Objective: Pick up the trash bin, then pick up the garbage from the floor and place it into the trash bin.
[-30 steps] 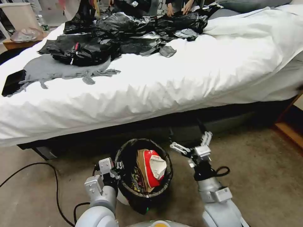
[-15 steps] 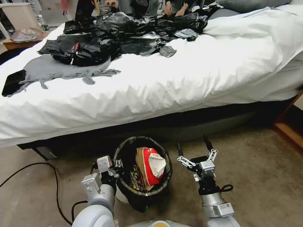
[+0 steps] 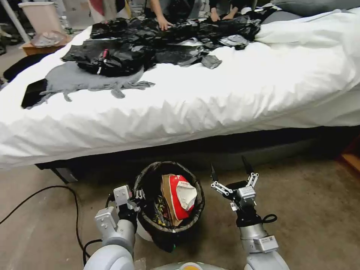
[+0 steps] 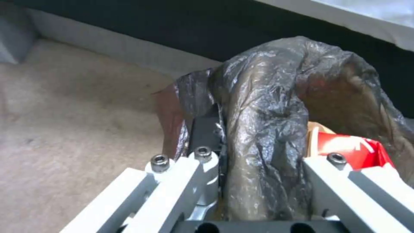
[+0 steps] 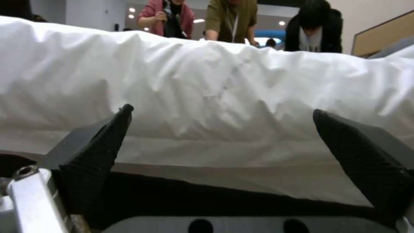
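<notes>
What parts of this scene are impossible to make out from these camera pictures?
- Head view: the trash bin hides whatever lies beneath the red-and-white packet.
- Left wrist view: the left gripper pinches the bin's bag; the crinkled plastic covers the fingertips.
- Head view: the bed shadows the floor underneath.
- Right wrist view: the open right gripper faces the bed; floor litter cannot be checked.

A brown carpeted floor (image 3: 318, 210) is carrying the bin (image 3: 169, 202) and a black cable (image 3: 56, 210); the bed (image 3: 225, 93) is bearing black bags (image 3: 150, 48) and grey cloth (image 3: 75, 80).
</notes>
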`<state>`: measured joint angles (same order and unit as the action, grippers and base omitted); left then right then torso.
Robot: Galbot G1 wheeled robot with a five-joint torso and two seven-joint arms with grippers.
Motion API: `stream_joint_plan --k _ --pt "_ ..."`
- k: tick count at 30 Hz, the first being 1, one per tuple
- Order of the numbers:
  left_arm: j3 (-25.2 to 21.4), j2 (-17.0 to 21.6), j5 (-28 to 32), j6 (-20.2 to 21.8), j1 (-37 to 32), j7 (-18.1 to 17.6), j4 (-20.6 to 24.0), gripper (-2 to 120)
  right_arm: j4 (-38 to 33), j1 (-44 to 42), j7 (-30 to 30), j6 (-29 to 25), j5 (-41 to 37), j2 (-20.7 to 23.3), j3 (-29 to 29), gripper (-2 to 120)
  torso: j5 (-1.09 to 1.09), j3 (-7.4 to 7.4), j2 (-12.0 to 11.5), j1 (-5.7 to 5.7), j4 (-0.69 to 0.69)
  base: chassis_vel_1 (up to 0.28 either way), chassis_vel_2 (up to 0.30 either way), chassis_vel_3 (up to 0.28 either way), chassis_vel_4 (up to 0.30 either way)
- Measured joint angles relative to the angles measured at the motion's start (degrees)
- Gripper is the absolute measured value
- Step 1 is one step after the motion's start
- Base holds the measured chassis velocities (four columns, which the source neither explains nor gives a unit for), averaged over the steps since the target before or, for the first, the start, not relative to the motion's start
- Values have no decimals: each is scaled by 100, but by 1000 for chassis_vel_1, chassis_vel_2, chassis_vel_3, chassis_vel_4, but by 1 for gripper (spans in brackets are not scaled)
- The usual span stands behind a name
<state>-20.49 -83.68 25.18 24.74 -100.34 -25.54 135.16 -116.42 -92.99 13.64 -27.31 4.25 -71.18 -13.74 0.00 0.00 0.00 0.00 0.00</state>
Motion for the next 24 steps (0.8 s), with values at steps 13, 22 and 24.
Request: stream_joint_plan --k 13,22,24 --pt "-71 -15 -11 -14 -115 1 126 93 66 95 -36 -6 32 -27 59 100 -1 0 0 0 0 119 110 103 119" --pt "-72 -72 -9 -46 -64 10 106 93 83 80 -60 -40 33 4 20 100 0 0 0 0 0 121 125 125 122" --pt "-69 -83 -2 -48 -17 13 82 93 83 82 -75 -41 28 11 11 100 1 0 0 0 1 122 109 122 135"
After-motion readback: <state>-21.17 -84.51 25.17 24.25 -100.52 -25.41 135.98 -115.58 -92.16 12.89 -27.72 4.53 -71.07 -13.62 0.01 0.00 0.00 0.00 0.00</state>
